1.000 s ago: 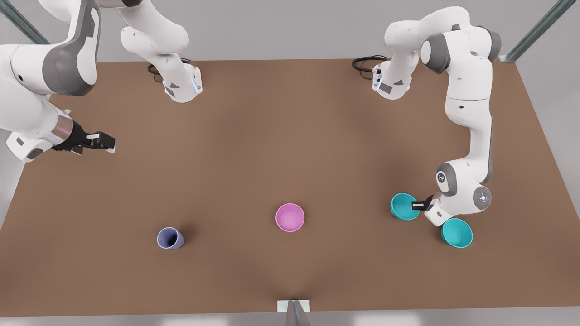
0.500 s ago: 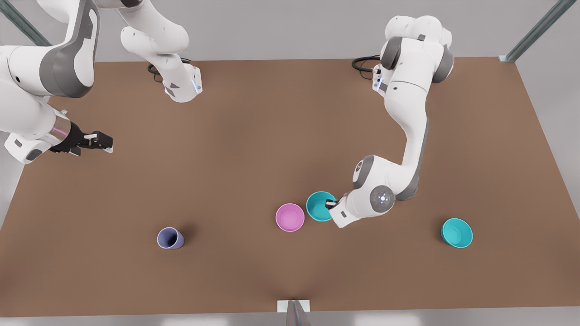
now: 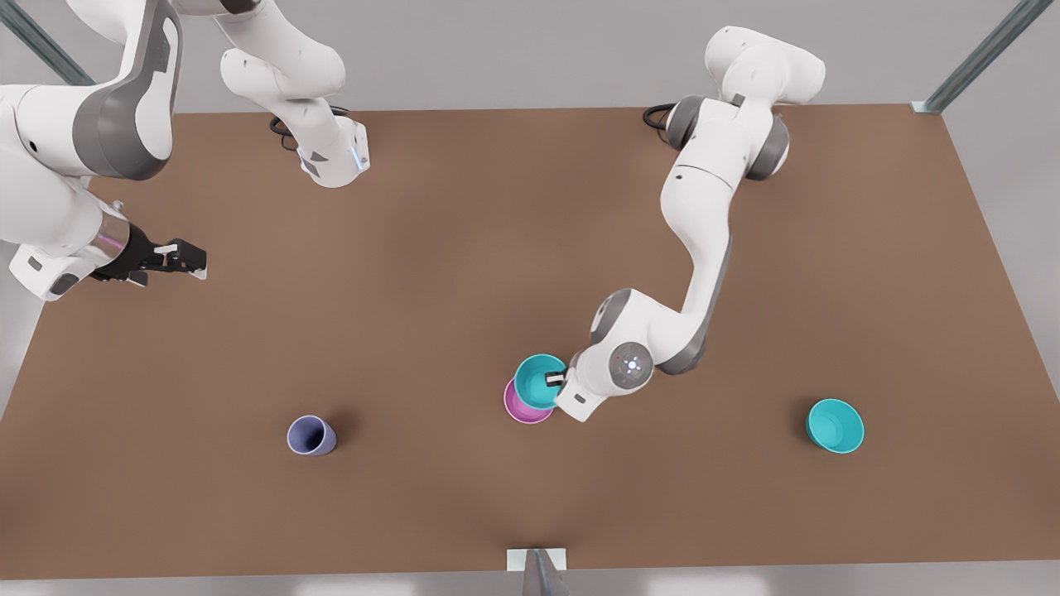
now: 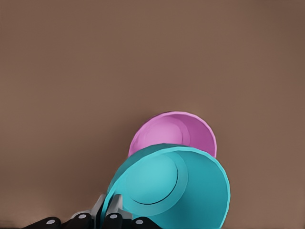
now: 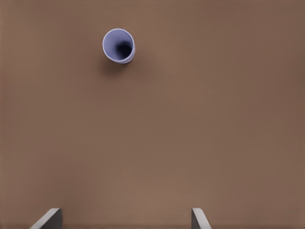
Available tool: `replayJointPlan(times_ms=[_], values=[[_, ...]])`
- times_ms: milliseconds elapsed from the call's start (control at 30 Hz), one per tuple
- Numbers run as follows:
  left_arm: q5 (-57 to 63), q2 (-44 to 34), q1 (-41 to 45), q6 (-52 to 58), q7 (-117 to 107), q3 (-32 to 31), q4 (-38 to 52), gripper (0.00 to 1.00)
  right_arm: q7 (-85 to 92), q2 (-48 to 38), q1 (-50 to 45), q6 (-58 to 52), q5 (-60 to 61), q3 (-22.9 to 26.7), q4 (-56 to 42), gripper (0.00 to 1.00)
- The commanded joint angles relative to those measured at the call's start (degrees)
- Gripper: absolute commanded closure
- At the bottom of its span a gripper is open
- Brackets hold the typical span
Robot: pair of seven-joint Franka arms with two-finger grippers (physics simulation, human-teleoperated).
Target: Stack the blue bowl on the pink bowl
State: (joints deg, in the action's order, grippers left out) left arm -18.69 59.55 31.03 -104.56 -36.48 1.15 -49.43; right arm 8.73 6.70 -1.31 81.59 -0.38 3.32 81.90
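The blue bowl [image 3: 540,381] hid most of the pink bowl [image 3: 523,407], leaving a crescent of rim. The left pincer [image 3: 556,380], arm bent low over the brown bench [image 3: 464,248], clamped the blue bowl's rim, holding it mouth up above the pink bowl. The right pincer [image 3: 184,258] waited, fingers spread, at the front view's left.

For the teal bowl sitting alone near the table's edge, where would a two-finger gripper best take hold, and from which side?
Pinch the rim of the spare teal bowl, one finger inside and one outside, coming down from above. It sits upright with its mouth open and its wall looks thin, so this would probably hold. The left gripper grips the blue bowl that way over the pink bowl. The right gripper waits open.
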Motion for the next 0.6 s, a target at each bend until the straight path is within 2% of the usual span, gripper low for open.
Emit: replayJointPlan(times_ms=[0,300,567], values=[[-0.21,0.47,0.52,-0.03,-22.05,-0.01,0.03,0.79,1.02,-0.02,-0.01,0.06,0.03,0.02,-0.07,0.0],[-1.52,1.09,1.31,-6.45,-23.02,-0.01,0.21,0.79,1.02,-0.02,-0.01,0.06,0.03,0.02,0.01,0.0],[-1.53,1.36,1.31,-7.33,-22.93,-0.01,0.21,0.79,1.11,0.24,-0.01,0.06,0.03,0.11,-0.07,0.0]])
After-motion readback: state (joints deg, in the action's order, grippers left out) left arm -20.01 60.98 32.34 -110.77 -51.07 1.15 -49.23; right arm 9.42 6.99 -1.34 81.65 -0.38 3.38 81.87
